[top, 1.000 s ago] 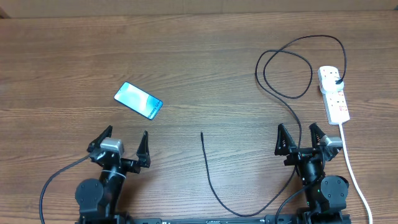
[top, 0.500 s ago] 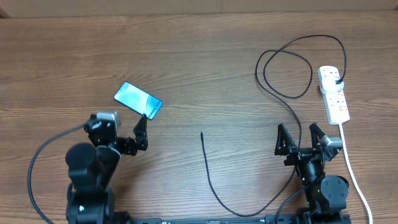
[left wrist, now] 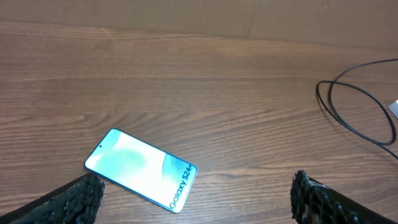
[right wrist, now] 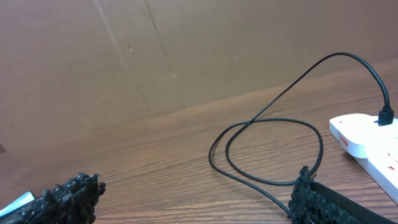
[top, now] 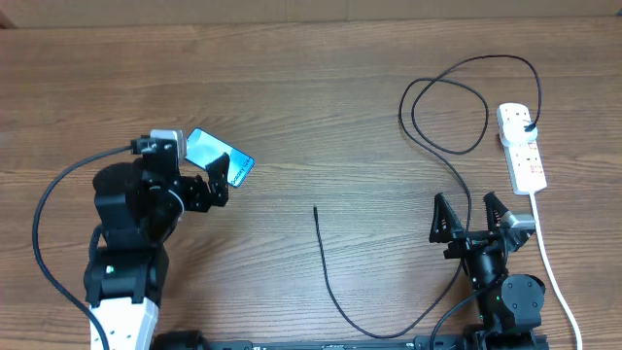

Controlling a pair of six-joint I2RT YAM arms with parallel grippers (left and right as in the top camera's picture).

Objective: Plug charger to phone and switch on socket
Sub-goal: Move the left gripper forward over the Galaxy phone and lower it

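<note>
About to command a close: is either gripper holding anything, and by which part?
Nothing is held. The left gripper, by the slim cyan-screened smartphone, and the right gripper both show open, empty jaws.

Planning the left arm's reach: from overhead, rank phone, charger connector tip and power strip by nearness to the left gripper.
1. Phone, right at the left gripper.
2. Charger connector tip, in the middle.
3. Power strip, far right.

Table (top: pixel 321 87): wood-grain brown top filled the overhead frame.
Phone (top: pixel 212 151): lay flat left of centre, screen up.
Charger (top: pixel 320 238): looped upper right, tip lower centre.
Socket (top: pixel 522 148): right edge, charger plugged in.
</note>
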